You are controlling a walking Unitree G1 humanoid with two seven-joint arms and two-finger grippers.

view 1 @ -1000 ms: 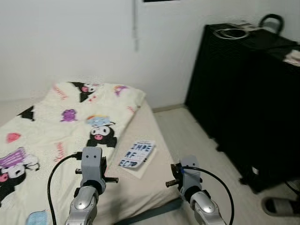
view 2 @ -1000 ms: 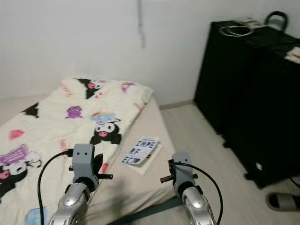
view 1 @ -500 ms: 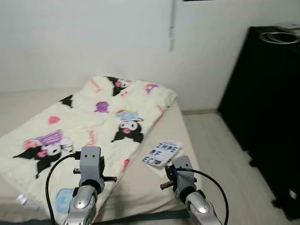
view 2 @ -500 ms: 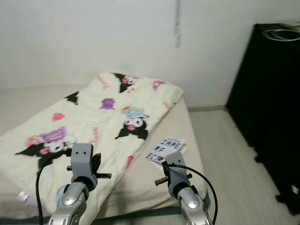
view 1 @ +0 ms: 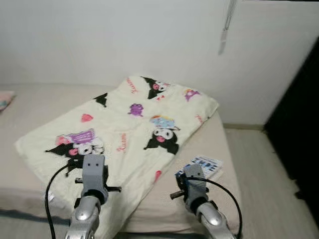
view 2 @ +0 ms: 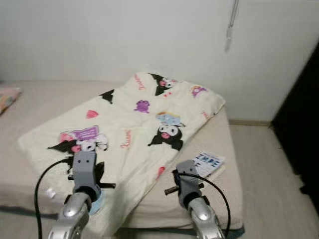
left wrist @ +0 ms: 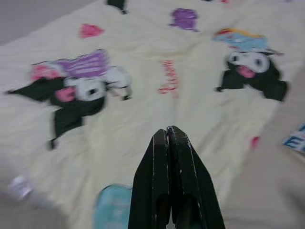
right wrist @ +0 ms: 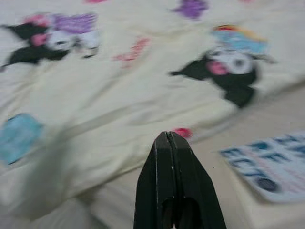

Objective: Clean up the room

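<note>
A cream blanket (view 1: 134,124) printed with cartoon figures lies slantwise over a low bed (view 1: 45,119) with a beige sheet. A blue-and-white book (view 1: 201,167) rests on the bed's right side, just past the blanket's edge. A small light-blue figure is printed near the blanket's near edge, and a tiny white scrap (left wrist: 20,187) sits on the sheet beside it. My left gripper (left wrist: 169,131) is shut and empty above the blanket's near part. My right gripper (right wrist: 167,136) is shut and empty, with the book (right wrist: 267,167) off to its side.
A tall black cabinet (view 1: 301,129) stands at the right edge, with pale wood floor (view 1: 259,169) between it and the bed. A pink cushion (view 1: 4,98) shows at the far left. A white cord (view 1: 227,27) hangs on the wall behind.
The camera has swung left: the black cabinet has slid to the right edge and more of the bed's left side shows. Both arms keep the same raised pose.
</note>
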